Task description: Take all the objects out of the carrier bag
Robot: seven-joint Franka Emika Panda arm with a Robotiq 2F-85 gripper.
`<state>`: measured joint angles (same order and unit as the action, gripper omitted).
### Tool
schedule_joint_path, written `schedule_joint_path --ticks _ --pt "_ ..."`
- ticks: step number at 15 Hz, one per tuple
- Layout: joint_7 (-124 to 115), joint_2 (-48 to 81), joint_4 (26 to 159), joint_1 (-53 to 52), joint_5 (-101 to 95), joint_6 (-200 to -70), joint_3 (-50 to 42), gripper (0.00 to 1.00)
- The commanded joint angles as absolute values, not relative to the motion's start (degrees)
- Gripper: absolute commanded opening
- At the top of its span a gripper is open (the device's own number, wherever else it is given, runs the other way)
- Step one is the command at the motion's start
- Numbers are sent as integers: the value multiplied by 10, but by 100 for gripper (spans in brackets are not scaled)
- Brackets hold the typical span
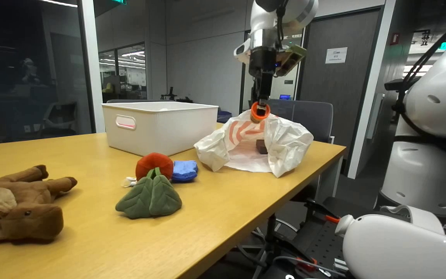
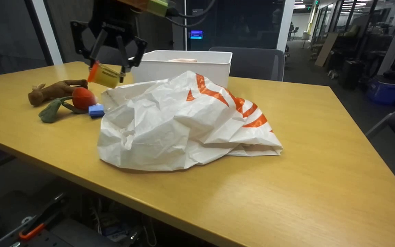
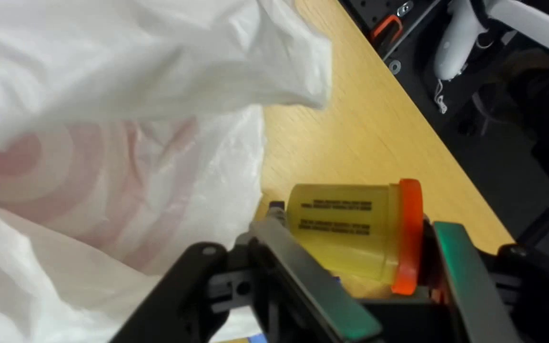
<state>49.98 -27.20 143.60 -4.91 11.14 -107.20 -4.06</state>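
The white carrier bag with orange print lies crumpled on the table, its mouth open in an exterior view; it also shows in the other views. A dark brown block sits inside the bag. My gripper is shut on a yellow translucent jar with an orange lid, held sideways between the fingertips above the bag's mouth side. Outside the bag lie a brown plush animal, a red round plush with green leaves, and a blue cloth bundle.
A white bin stands on the table beside the bag, with something pale inside. A small white item lies by the red plush. The table edge runs close to the bag. Chairs stand around the table.
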Motion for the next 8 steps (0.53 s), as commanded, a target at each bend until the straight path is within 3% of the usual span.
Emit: schedule_joint_path --ticks 1,4,8 --pt "475 -333 1461 -121 137 -1119 26 32" --pt "438 -310 1454 -190 149 -1217 98 32" --pt "430 -232 1446 -195 61 -1404 122 32"
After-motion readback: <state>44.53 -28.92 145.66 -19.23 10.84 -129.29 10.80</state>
